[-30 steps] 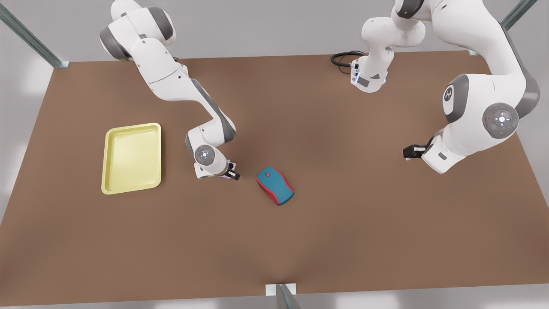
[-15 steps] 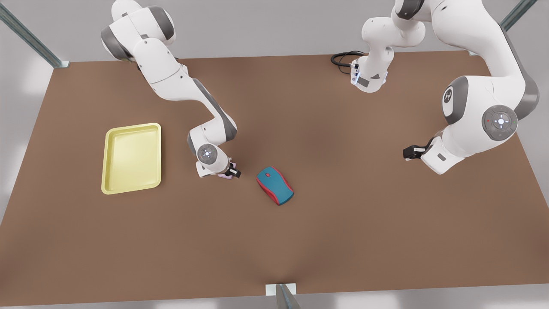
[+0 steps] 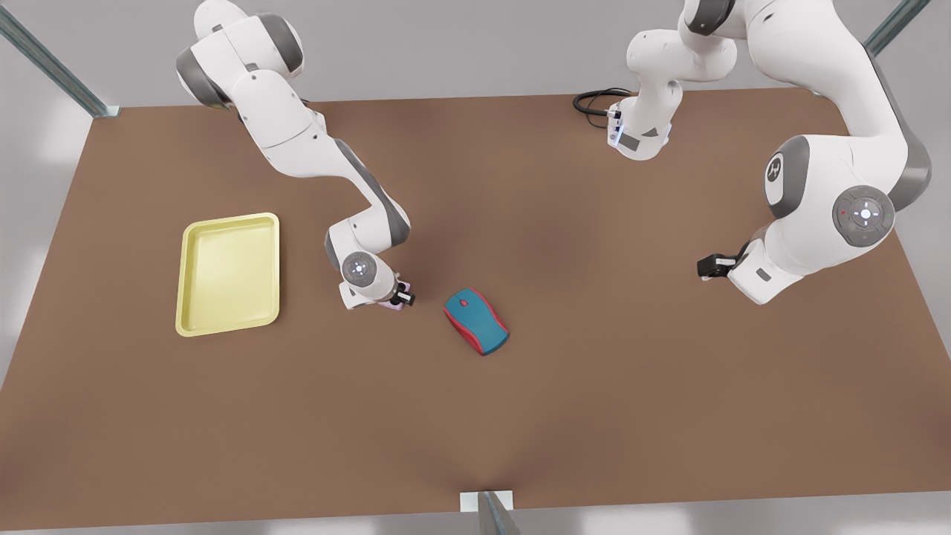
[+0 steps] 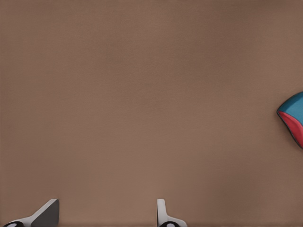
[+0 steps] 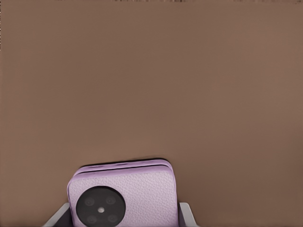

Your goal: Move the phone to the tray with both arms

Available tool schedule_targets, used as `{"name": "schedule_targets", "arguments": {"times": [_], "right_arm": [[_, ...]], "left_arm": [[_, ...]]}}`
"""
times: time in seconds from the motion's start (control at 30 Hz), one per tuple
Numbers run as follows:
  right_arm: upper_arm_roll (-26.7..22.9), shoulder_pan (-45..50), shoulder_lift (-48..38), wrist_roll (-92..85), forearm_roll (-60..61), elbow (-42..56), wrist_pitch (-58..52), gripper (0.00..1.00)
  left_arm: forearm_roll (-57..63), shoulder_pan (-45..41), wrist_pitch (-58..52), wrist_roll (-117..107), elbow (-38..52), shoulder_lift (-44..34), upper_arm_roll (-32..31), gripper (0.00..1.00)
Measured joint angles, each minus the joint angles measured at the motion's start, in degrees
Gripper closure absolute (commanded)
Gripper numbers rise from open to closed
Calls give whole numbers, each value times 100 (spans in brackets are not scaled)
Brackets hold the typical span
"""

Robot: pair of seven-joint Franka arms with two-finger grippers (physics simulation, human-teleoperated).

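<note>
The small pale pink phone (image 5: 124, 196) sits between the right gripper's (image 3: 397, 297) closed fingers (image 5: 185, 213); the left gripper (image 3: 709, 266) waits, spread apart.

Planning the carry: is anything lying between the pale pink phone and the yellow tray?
Nothing visible: only bare brown table separates the pale pink phone, between the right gripper's fingers, from the yellow tray. The teal-and-red mouse lies opposite.
</note>
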Motion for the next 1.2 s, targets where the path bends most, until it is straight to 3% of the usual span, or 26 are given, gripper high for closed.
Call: {"name": "schedule_targets", "arguments": {"times": [0.37,0.7,0.9,0.93,1.1,1.2], "right_arm": [[-145,-215,-577,-268,8,-98,-396,19],[-367,-2668,-2087,-1701,-39,-2047,-651,19],[-657,-3828,-2125,-2857,-581,-2305,-674,18],[-744,-3886,-2084,-3039,-663,-2310,-674,0],[-828,-3887,-2080,-3809,-859,-2284,-689,0],[-814,-3610,-2464,-4167,-898,-1694,-1071,0]], "left_arm": [[-4,0,38,18,2,4,0,0],[-33,0,95,3,0,18,0,0],[-35,0,122,-7,5,47,0,0],[-35,0,125,-9,5,47,0,0],[-35,0,139,-14,3,55,0,0],[-35,0,150,-16,3,56,0,0]]}}
